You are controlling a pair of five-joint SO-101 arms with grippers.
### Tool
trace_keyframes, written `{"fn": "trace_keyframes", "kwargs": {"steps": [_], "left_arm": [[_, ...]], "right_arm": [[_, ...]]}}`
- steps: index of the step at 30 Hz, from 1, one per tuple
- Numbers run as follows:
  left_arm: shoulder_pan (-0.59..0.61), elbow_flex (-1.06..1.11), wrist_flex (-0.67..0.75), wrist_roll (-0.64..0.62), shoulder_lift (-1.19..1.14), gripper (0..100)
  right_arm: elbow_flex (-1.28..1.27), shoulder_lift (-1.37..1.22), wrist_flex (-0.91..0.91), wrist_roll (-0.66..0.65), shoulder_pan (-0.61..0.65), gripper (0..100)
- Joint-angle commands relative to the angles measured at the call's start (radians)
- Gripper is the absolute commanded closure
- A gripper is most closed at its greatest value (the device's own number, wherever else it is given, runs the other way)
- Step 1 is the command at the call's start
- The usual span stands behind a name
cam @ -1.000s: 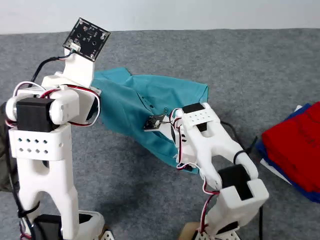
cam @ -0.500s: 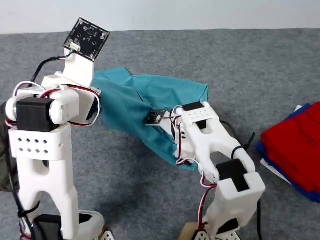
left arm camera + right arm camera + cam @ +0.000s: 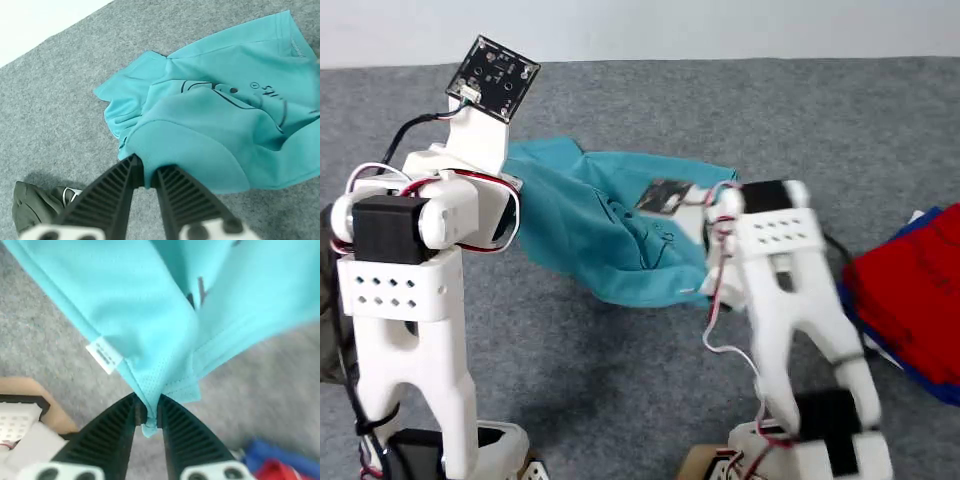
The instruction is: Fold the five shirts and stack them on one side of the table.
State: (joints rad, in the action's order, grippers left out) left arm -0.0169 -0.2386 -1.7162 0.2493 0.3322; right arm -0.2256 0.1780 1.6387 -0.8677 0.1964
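Observation:
A teal shirt (image 3: 610,225) lies partly folded over in the middle of the grey table. My left gripper (image 3: 146,176) is shut on a folded edge of the teal shirt (image 3: 210,125) on its left side. My right gripper (image 3: 148,411) is shut on a hem corner of the teal shirt (image 3: 165,315), held up off the table, with a white label (image 3: 104,358) hanging near it. In the high view the right arm (image 3: 775,260) stands at the shirt's right side and the left arm (image 3: 420,240) at its left side.
Folded red shirt on a blue one (image 3: 910,295) is stacked at the table's right edge. A dark green garment (image 3: 35,207) lies bunched at the left edge near the left arm's base. Bare grey carpet (image 3: 800,120) stretches behind the teal shirt.
The right arm has moved up, lifting the shirt's near hem. The left arm has stayed still.

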Motion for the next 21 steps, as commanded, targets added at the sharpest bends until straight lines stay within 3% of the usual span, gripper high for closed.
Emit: {"fn": "trace_keyframes", "kwargs": {"steps": [1, 9, 21], "left_arm": [[0.0, -0.031, 0.008, 0.006, 0.04, 100], [0.006, -0.13, -0.02, 0.006, 0.038, 100], [0.008, -0.361, 0.0, 0.002, 0.147, 100]], "right_arm": [[0.106, 0.163, 0.076, -0.012, -0.079, 99.0], [0.129, 0.331, 0.076, -0.006, -0.245, 99.0], [0.129, 0.564, -0.091, 0.058, -0.395, 99.0]]}}
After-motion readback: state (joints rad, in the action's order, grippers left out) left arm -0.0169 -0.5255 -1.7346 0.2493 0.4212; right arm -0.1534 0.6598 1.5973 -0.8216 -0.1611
